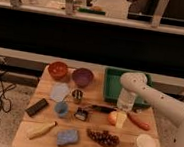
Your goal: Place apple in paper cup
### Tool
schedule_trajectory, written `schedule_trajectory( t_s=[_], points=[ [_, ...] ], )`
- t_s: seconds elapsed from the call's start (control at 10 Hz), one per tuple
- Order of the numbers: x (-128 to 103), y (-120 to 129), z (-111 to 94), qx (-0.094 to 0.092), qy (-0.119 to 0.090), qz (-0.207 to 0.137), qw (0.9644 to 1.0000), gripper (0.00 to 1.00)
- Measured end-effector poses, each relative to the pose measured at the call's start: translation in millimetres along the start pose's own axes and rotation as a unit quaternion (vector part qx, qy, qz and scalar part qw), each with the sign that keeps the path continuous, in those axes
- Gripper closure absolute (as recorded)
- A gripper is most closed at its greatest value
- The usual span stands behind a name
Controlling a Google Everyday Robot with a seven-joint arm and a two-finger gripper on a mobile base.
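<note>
On the pale wooden desk (pixel 38 89), the apple (pixel 112 118) is yellow-orange with a red blush, beside the cream-coloured gripper (pixel 120 120). The paper cup (pixel 145 143) at the front right corner is off-white. The tray (pixel 112 85) at the back right edge is green; the bowls are orange (pixel 57 70) and purple (pixel 82 77).

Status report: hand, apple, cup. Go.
Hand down at the apple, right side of table. Paper cup stands apart, front right. Carrot lies between them.

Single cam, high and set back, looked down along the wooden table (pixel 38 89) toward the dark counter behind. Gripper (pixel 120 119) sat right of centre, by the apple (pixel 112 118).
</note>
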Motion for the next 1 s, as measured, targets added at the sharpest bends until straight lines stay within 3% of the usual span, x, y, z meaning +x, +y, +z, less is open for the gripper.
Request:
schedule_trajectory(
  t_s=[0.1,0.2,1.0],
  points=[
    [0.0,0.0,0.0,0.0,0.0,0.0,1.0,0.37],
    [0.0,0.0,0.0,0.0,0.0,0.0,1.0,0.43],
    [0.0,0.0,0.0,0.0,0.0,0.0,1.0,0.44]
  ],
)
